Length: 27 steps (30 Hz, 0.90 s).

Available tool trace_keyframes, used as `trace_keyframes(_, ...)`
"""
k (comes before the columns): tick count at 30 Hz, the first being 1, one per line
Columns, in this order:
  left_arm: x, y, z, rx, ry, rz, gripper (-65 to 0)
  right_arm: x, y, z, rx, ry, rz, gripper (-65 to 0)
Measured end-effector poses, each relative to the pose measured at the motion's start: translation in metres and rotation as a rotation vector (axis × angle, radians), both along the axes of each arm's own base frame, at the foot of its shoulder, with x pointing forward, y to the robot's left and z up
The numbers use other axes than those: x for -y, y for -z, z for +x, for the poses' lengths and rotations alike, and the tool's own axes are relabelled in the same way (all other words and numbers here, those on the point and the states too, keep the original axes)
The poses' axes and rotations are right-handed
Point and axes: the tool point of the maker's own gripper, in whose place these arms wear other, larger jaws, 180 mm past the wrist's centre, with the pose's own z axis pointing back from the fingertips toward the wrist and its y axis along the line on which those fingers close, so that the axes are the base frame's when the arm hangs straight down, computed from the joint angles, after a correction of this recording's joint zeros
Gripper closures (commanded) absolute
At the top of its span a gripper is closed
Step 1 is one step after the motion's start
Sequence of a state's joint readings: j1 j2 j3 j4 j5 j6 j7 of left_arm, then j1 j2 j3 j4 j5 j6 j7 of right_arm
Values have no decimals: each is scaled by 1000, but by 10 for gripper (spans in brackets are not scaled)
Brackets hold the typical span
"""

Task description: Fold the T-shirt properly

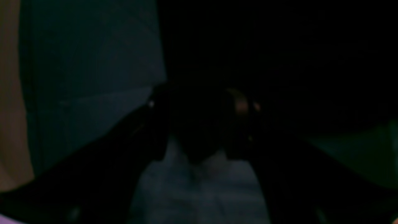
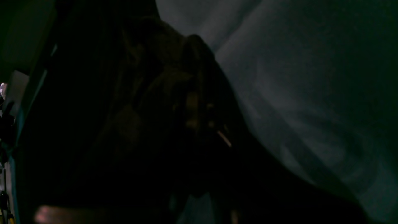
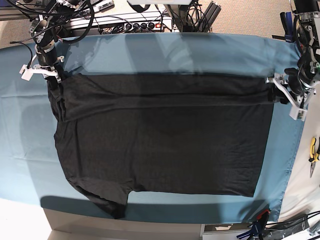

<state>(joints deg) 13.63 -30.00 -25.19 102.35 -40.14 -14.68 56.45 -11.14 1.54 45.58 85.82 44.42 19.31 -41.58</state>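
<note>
So the T-shirt (image 3: 160, 145) is spread flat across the teal table cloth (image 3: 165, 52), plain charcoal side up, with the far strip folded over into a long band and one sleeve poking out at the near corner. The right gripper (image 3: 51, 76) is pinching the band's end. The left gripper (image 3: 278, 91) sits at the other end, its jaws part open.

You will find no text, label, brand, number or sign that can be read anywhere here: both wrist views are too dark to make out any lettering, and the base view shows nothing legible on the T-shirt (image 3: 160, 135).
</note>
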Motion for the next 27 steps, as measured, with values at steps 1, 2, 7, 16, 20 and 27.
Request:
trace_keyframes(1,-1,2,-1,-6,-9,-3,-270,0,0,0,0,0,0,0)
trace_keyframes(2,-2,4,-2,-13,-19,-9,-270,0,0,0,0,0,0,0)
trace_keyframes(7,-1,27,-10,-63,-80,-64,-271,0,0,0,0,0,0,0)
trace_keyframes(16,-39,29,-18,-54,-260,-116,-297,0,0,-1,-2,-1,-1,0)
trace_keyframes(20,-69,22,-29,-45,-344,-134,-297,0,0,-1,-2,-1,-1,0)
trace_keyframes(27,-52,48,-45,-107,-332,-319,-297,0,0,-1,-2,-1,0,0)
